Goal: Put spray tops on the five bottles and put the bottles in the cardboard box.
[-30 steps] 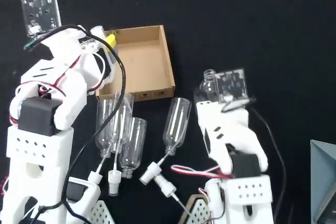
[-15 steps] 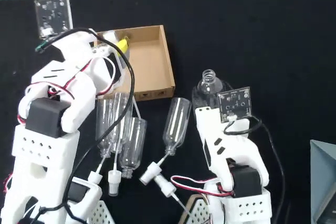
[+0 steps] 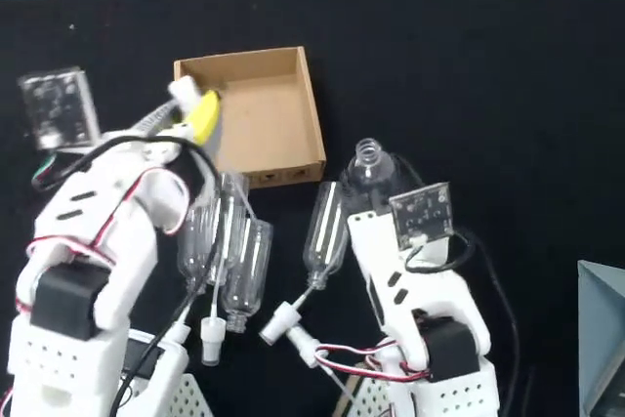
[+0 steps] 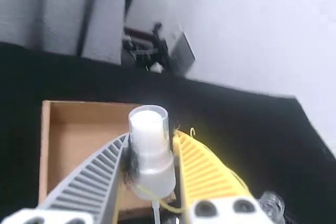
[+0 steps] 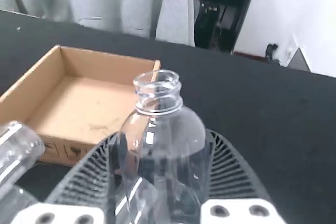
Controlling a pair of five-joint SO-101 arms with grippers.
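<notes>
The left end effector (image 4: 151, 139) is closed on a spray top (image 4: 150, 124). The top is held head up, with its thin dip tube hanging down between the fingers. The right end effector (image 5: 161, 153) is clamped round the body of an uncapped bottle (image 5: 157, 108), which is held upright with the open neck uppermost.

From above, the spray top is seen over the left wall of the cardboard box (image 3: 269, 129). The held bottle stands just off the box's near right corner, so the neck lies to the right of the top and somewhat nearer the arm bases. Both long axes are roughly vertical. The joining is judged to depend on the tube being brought above that neck and lowered straight in.

The loose bottles (image 3: 229, 241) lie on the counter (image 3: 488, 95) between the arms, with white tops (image 3: 210, 331) at their necks. Whether these are fitted cannot be told. They lie low and are judged not to be in the way.
</notes>
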